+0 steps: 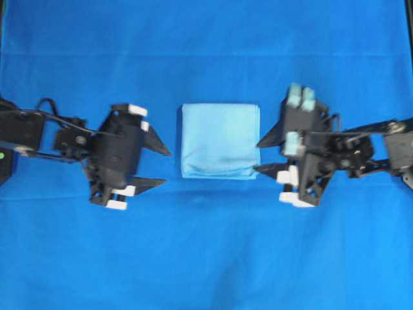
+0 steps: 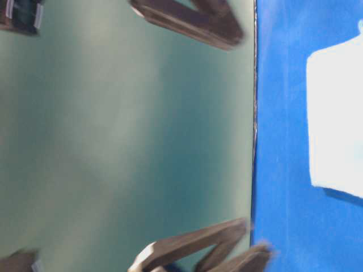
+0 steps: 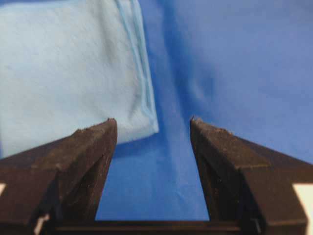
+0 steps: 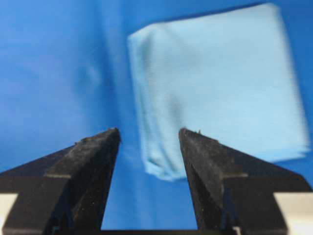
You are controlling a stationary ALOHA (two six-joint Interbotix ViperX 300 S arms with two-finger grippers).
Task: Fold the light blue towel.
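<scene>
The light blue towel [image 1: 220,140] lies folded into a small square in the middle of the table; its layered edges show in the left wrist view [image 3: 63,68] and the right wrist view [image 4: 220,83]. My left gripper [image 1: 164,166] stands open just left of the towel, with nothing between its fingers [image 3: 90,147]. Just to the towel's right my right gripper [image 1: 263,155] is open too, its fingers [image 4: 205,156] apart above the cloth's near corner and clear of it. In the table-level view the towel is a pale patch [image 2: 337,119] at the right edge.
The deep blue table cloth [image 1: 206,258] covers the whole table. In the table-level view a green wall [image 2: 125,136] fills the left, with dark blurred arm parts [image 2: 193,20] at the top and bottom.
</scene>
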